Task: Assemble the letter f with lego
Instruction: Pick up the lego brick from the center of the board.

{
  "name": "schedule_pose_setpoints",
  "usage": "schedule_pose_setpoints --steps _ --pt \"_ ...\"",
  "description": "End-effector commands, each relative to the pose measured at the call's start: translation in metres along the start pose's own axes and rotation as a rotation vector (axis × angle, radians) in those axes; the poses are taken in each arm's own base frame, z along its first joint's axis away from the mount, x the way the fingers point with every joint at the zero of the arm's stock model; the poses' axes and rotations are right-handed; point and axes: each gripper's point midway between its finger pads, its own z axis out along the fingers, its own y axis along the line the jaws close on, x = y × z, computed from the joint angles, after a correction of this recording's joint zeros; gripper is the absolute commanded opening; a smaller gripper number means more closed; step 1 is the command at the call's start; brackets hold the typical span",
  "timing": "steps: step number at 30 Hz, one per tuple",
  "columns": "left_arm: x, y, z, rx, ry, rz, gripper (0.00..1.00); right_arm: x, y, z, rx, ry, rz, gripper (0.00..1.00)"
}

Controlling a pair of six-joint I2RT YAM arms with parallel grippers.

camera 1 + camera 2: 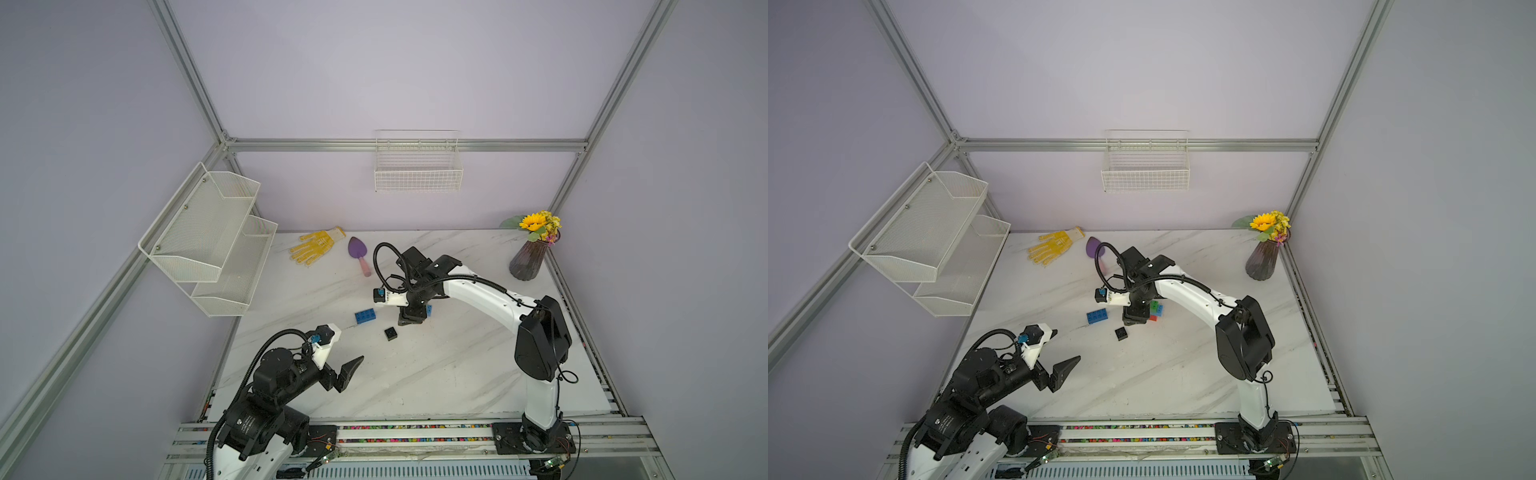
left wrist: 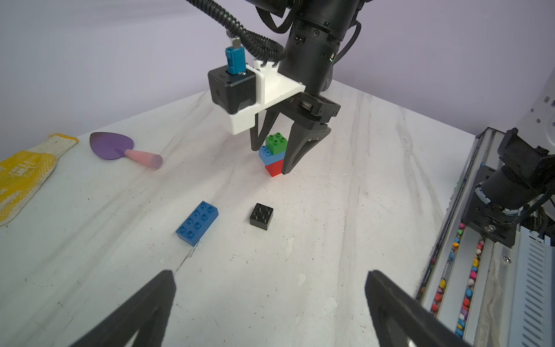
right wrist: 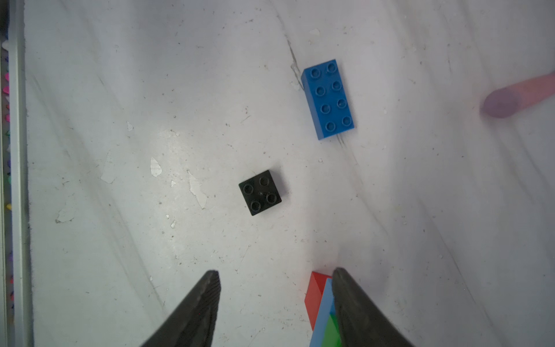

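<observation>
A small stack of lego stands on the marble table: a red brick at the bottom, a light blue brick across it, and a green brick on top. My right gripper points down to the left of this stack and is open. One finger is clear of the stack's side, and a wide gap separates the stack from the other finger. A loose blue brick and a black brick lie studs up to the stack's left. My left gripper hovers open and empty nearer the front.
A yellow glove and a purple trowel lie at the back of the table. A vase of flowers stands at the back right. Mesh shelves hang on the left, a wire basket on the back wall.
</observation>
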Motion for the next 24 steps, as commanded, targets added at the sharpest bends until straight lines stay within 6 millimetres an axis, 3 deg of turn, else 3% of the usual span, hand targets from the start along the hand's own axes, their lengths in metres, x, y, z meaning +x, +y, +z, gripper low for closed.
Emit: schedule_pose_setpoints --steps 1,6,24 --pt "-0.008 -0.002 0.0 0.014 -0.029 0.028 1.0 -0.005 0.005 0.015 -0.035 -0.062 -0.089 0.65" --pt "-0.008 -0.001 0.0 0.01 -0.03 0.026 1.0 0.002 0.007 0.044 -0.061 -0.063 -0.156 0.65" --pt "-0.009 0.001 0.001 -0.001 -0.026 0.014 1.0 0.007 0.016 0.096 -0.159 -0.057 -0.206 0.66"
